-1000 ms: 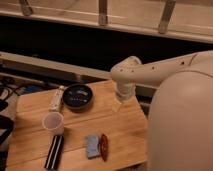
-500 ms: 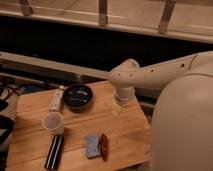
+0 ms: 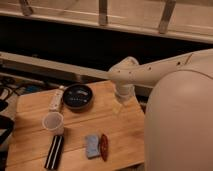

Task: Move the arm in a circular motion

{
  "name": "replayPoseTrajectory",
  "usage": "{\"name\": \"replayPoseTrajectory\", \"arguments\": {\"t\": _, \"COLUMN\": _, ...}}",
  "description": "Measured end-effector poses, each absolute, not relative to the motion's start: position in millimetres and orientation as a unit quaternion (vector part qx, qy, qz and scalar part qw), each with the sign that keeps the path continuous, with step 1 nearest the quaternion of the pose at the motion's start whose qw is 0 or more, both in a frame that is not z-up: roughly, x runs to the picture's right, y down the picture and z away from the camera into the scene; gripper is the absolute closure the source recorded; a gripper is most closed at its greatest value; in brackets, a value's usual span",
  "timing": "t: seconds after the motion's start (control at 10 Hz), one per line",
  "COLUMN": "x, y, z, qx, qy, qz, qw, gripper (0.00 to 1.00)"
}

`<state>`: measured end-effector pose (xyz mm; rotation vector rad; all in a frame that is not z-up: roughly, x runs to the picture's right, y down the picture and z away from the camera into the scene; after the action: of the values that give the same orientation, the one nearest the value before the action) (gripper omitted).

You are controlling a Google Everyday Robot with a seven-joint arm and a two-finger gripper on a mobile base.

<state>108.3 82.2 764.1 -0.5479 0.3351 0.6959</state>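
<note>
The arm is a thick off-white tube with a row of small dark dots, reaching in from the right and bending at a bulbous elbow. From that joint the wrist drops down to the gripper, a pale yellowish tip that hangs well above the right part of the wooden table. Nothing shows in its grasp.
On the table lie a black bowl, a white bottle on its side, a clear plastic cup, a black bar, a blue sponge and a red-brown object. The robot's bulky body fills the right.
The arm's elbow and gripper have hardly shifted. The objects on the table have not moved.
</note>
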Motion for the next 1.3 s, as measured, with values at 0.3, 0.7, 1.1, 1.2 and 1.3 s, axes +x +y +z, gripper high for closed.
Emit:
{"name": "replayPoseTrajectory", "arguments": {"t": 0.3, "x": 107, "y": 93, "z": 757, "qx": -0.269, "qy": 0.165, "qz": 0.332, "qw": 0.889, "gripper": 0.17}}
{"name": "replayPoseTrajectory", "arguments": {"t": 0.7, "x": 112, "y": 96, "z": 754, "qx": -0.273, "qy": 0.164, "qz": 0.319, "qw": 0.893, "gripper": 0.17}}
{"name": "replayPoseTrajectory", "arguments": {"t": 1.1, "x": 94, "y": 76, "z": 768, "qx": -0.273, "qy": 0.161, "qz": 0.301, "qw": 0.899, "gripper": 0.17}}
{"name": "replayPoseTrajectory", "arguments": {"t": 1.2, "x": 98, "y": 74, "z": 770, "qx": -0.273, "qy": 0.161, "qz": 0.296, "qw": 0.901, "gripper": 0.17}}
{"name": "replayPoseTrajectory", "arguments": {"t": 1.3, "x": 100, "y": 73, "z": 771, "qx": -0.274, "qy": 0.160, "qz": 0.294, "qw": 0.902, "gripper": 0.17}}
